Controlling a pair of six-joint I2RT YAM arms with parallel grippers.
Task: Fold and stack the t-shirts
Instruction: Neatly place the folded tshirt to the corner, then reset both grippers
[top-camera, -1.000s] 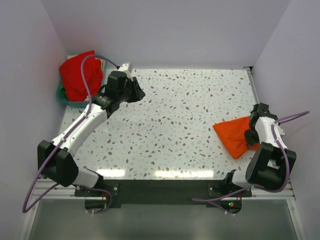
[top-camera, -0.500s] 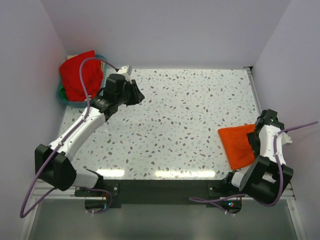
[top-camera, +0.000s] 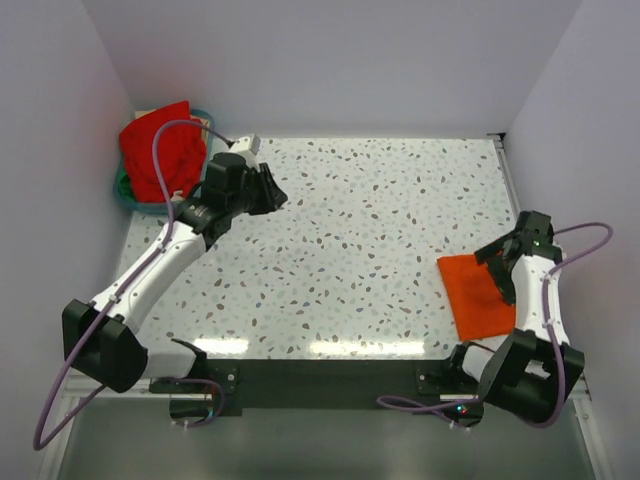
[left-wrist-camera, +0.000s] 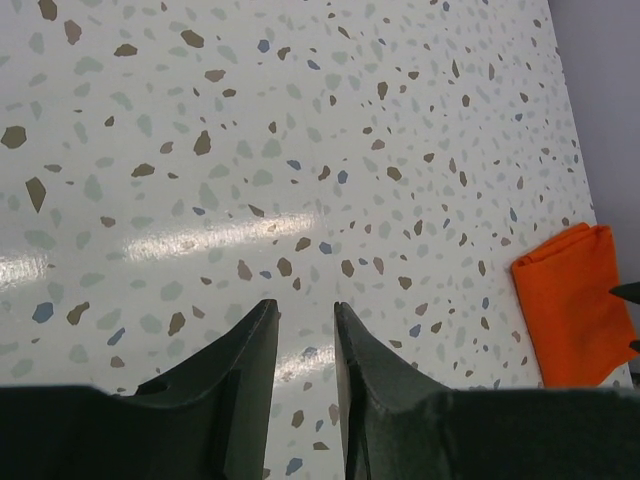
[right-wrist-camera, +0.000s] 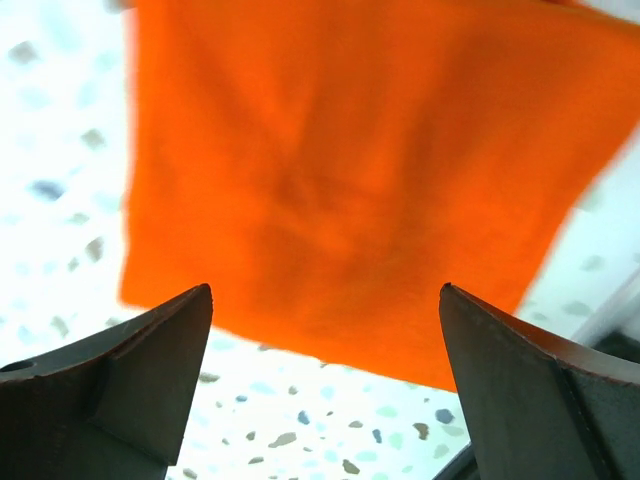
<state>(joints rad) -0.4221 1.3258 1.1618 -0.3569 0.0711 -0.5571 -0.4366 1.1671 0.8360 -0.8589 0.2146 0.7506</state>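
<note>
A folded orange t-shirt (top-camera: 476, 298) lies flat on the speckled table near its right edge. My right gripper (top-camera: 497, 266) hovers just above it, wide open, with nothing between its fingers. The right wrist view is filled by the same orange t-shirt (right-wrist-camera: 350, 170), with the right gripper (right-wrist-camera: 325, 292) spread over its near edge. A red t-shirt (top-camera: 155, 150) is heaped in the basket (top-camera: 124, 192) at the far left corner. My left gripper (top-camera: 276, 192) hangs beside the basket over bare table, its fingers (left-wrist-camera: 262, 335) a little apart and empty. The left wrist view also catches the orange t-shirt (left-wrist-camera: 575, 305) far off.
The speckled table (top-camera: 370, 220) is walled in by white panels on the left, back and right. The green-rimmed basket sits on the table's far left corner. Both arm bases stand on the dark rail (top-camera: 320, 380) at the near edge.
My right gripper has opened and let go of the orange t-shirt, which now lies flat nearer the right edge. The left arm has shifted slightly left.
</note>
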